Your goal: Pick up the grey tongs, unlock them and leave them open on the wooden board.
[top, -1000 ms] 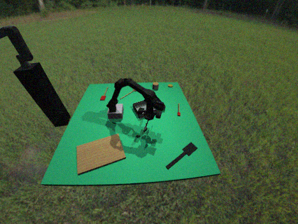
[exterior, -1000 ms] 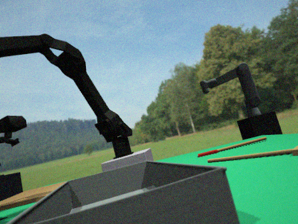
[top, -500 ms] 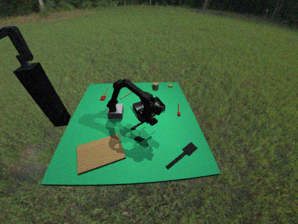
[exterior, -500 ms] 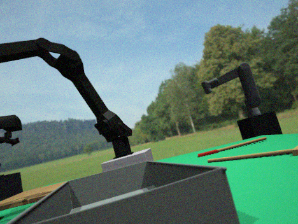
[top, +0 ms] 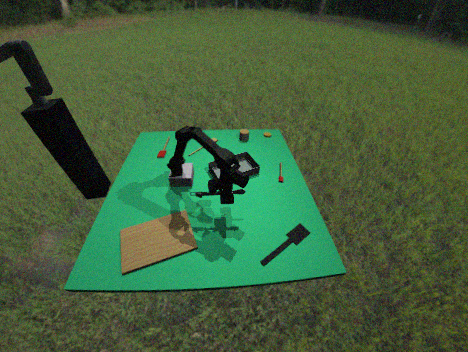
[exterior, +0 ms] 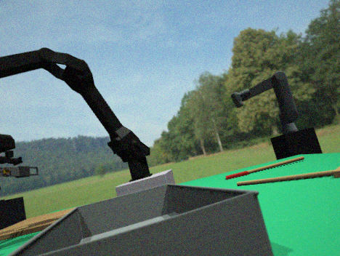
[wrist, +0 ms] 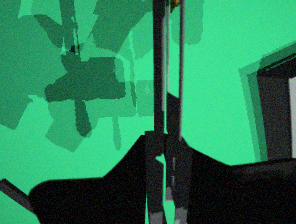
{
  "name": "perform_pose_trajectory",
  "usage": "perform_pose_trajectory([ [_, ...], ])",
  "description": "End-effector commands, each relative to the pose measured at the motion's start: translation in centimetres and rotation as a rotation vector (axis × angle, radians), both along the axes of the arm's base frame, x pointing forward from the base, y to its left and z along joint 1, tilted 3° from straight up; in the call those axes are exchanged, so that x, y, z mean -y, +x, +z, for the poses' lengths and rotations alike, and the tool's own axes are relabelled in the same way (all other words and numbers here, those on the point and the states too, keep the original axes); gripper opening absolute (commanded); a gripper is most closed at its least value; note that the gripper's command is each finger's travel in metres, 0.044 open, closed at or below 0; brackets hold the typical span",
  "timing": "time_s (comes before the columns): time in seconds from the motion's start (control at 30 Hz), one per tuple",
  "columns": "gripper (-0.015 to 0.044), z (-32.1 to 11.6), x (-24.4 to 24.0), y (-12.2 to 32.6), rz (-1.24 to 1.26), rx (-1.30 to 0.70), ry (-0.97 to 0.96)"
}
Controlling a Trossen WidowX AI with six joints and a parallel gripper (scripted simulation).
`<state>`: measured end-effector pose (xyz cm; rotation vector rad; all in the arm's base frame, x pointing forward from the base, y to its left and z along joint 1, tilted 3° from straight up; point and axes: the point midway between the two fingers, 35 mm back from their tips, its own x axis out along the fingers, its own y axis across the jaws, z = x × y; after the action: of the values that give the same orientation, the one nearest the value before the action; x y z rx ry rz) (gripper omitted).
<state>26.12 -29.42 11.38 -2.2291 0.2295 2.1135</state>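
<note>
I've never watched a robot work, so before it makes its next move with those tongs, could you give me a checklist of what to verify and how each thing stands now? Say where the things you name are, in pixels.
1. Gripper [top: 227, 201] [wrist: 153, 139] shut on the tongs [top: 207, 193] [exterior: 19, 171] [wrist: 167, 60]: ok.
2. Tongs lifted off the roasting tin [top: 258, 165] [exterior: 181, 222] [wrist: 274, 115]: ok, they hang in the air.
3. Tips pointing down for unlocking: not ok, the tongs lie roughly level.
4. Gravity lock released: cannot tell, its catch is too small to make out.
5. Tongs over the wooden board [top: 155, 245] [exterior: 36, 222]: not ok, they are off to one side of it.
6. Room on the board to lay them: ok, nothing rests on it, only shadow falls there.
</note>
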Motion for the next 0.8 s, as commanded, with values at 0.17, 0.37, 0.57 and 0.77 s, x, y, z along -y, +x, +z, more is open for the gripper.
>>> perform_pose_trajectory([
  [0.17, -0.0150, 0.1, 1.4, -1.7, -0.344, 0.024, 0.017],
  [0.37, -0.0150, 0.1, 1.5, -1.8, -0.348, 0.024, 0.018],
  [0.57, -0.0150, 0.0, 3.1, -4.1, -0.296, 0.019, 0.015],
  [0.77, -0.0150, -0.1, 5.3, -7.5, -0.224, 0.011, 0.010],
])
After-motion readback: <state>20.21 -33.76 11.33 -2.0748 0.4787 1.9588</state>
